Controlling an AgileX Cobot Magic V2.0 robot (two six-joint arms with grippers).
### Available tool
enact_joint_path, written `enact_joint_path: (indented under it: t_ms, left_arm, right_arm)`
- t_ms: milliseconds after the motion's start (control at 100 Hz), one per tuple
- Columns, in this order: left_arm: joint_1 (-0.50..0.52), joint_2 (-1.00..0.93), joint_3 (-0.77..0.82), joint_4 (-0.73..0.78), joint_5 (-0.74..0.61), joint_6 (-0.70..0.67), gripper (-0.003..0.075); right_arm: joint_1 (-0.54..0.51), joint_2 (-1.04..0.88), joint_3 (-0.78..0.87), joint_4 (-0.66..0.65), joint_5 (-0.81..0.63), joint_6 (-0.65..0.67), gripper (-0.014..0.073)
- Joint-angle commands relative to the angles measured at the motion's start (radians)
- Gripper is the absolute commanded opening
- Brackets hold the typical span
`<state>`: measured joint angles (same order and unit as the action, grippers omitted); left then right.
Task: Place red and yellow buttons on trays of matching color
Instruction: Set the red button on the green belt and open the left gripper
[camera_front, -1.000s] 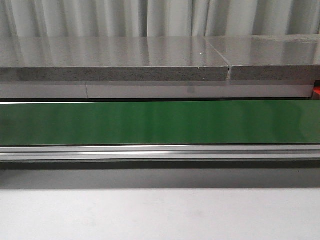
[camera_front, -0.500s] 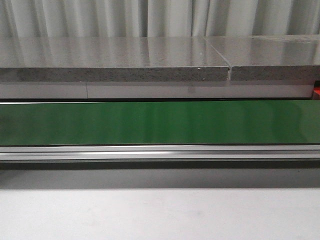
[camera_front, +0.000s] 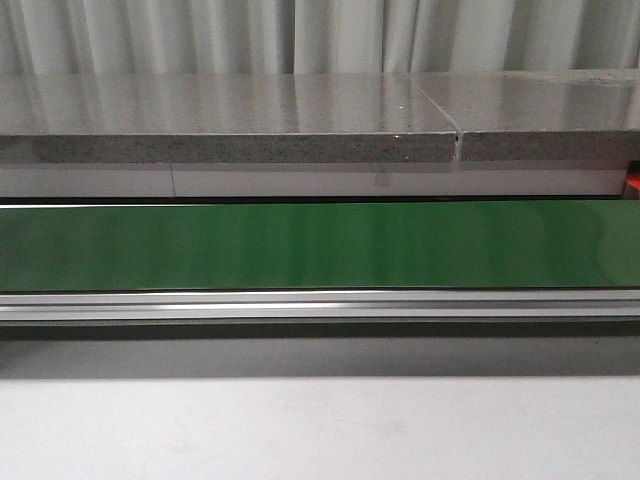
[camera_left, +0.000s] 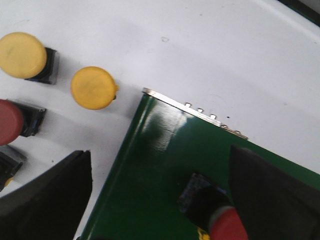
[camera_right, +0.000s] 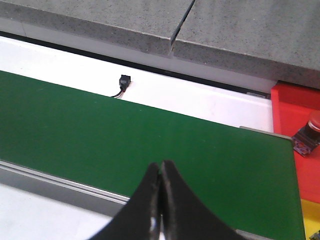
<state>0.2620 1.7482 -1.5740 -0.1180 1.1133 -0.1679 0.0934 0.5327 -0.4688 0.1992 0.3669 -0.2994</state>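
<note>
We see left gripper (camera_left: 160, 200) fingers spread, red button (camera_left: 212, 212) between them, lower right of frame; right gripper (camera_right: 161, 172) fingers pressed together, empty

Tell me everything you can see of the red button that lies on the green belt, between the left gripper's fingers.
The red button has a round, matt red cap on a dark, boxy base. It lies tilted on the glossy green belt, near the belt's metal-edged end. It sits between the open fingers of the left gripper, close to one finger; whether they touch is unclear. The view's edge cuts off part of it.
</note>
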Motion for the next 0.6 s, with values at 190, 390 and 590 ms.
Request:
enact_joint_path:
  t_ms: [190, 390, 590]
  left_arm:
    - [0.051, 0.066, -0.029, -0.012, -0.045, -0.153, 0.0552]
    - [0.051, 0.128, -0.032, -0.012, -0.081, -0.264, 0.0552]
    - [0.052, 0.171, -0.039, 0.025, -0.090, -0.359, 0.0552]
  right_arm:
    - [0.001, 0.001, -0.025, 0.008, -0.064, -0.004, -0.0065]
    - [0.001, 0.001, -0.025, 0.008, -0.064, -0.004, -0.0065]
    - [0.001, 0.001, -0.025, 0.008, -0.064, -0.004, -0.0065]
